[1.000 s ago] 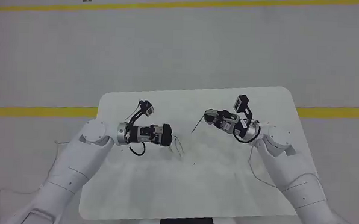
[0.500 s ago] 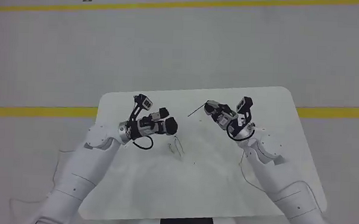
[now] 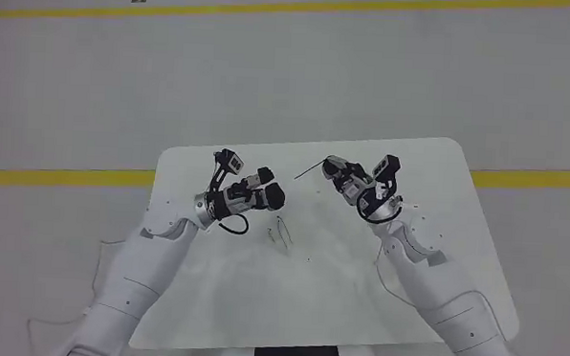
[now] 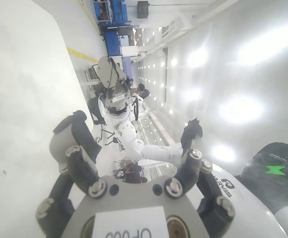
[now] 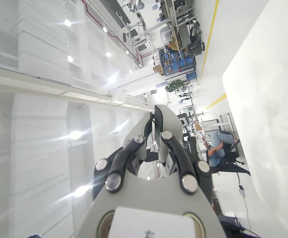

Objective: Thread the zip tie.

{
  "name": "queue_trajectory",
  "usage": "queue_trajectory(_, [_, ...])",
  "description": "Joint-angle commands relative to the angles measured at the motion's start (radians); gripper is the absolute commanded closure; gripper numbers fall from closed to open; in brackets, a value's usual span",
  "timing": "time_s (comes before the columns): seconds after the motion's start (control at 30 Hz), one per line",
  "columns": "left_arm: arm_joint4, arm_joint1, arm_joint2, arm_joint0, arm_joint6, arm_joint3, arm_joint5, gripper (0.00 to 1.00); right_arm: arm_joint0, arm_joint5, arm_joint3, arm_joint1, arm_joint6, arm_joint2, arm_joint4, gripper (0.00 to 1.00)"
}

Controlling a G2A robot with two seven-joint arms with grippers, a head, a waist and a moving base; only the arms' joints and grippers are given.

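- The right gripper (image 5: pixel 154 112) is pressing its two fingers together, with no gap showing at the tips.
- In the top view these closed fingers are pinching one end of the zip tie (image 3: pixel 309 169), a thin dark strip.
- The zip tie is sticking out straight from the right gripper, over the far half of the table (image 3: pixel 429 165). Its free end is pointing toward the table's left side.
- The free end is hanging in the space between the two grippers, apart from the left one.
- The left gripper (image 4: pixel 135 120) is holding its jaws wide open, and nothing is lying between its dark fingers (image 4: pixel 78 135).
- The left gripper is hovering over the table's far half, left of the table's middle, and is facing across toward the right gripper.
- In the left wrist view the right gripper is showing farther off, past the open fingers, by the table's edge.
- A thin pale loop (image 3: pixel 281 231) is lying flat on the table near its middle, nearer the robot than both grippers and touching neither.
- A yellow line (image 3: pixel 65 177) is running along the floor and passing behind the table on both sides.
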Motion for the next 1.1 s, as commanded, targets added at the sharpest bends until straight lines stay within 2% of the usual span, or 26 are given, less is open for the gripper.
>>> queue_trajectory(0.0, [0.010, -0.001, 0.007, 0.006, 0.023, -0.005, 0.000, 0.00, -0.004, 0.003, -0.015, -0.005, -0.025, -0.007, 0.009, 1.00])
queue_trajectory(0.2, [0.013, -0.014, 0.039, 0.006, 0.090, -0.005, 0.000, 0.00, -0.012, 0.003, -0.053, -0.020, -0.108, -0.054, -0.019, 1.00])
queue_trajectory(0.33, [-0.012, -0.025, 0.043, 0.000, 0.115, 0.000, 0.000, 0.00, -0.019, 0.015, -0.071, -0.027, -0.152, -0.083, -0.090, 1.00])
queue_trajectory(0.47, [-0.001, -0.031, 0.039, -0.007, 0.116, 0.014, 0.000, 0.00, -0.030, 0.014, -0.073, -0.030, -0.156, -0.086, -0.104, 1.00])
queue_trajectory(0.57, [-0.001, -0.034, 0.047, -0.013, 0.079, 0.028, 0.000, 0.00, -0.038, 0.020, -0.081, -0.029, -0.111, -0.080, -0.101, 1.00])
queue_trajectory(0.87, [-0.001, -0.034, 0.047, -0.013, 0.079, 0.028, 0.000, 0.00, -0.038, 0.013, -0.081, -0.029, -0.107, -0.074, -0.104, 1.00])
queue_trajectory(1.07, [0.010, -0.032, 0.052, -0.001, 0.115, 0.008, 0.013, 0.00, -0.052, 0.025, -0.103, -0.031, -0.126, -0.080, -0.129, 1.00])
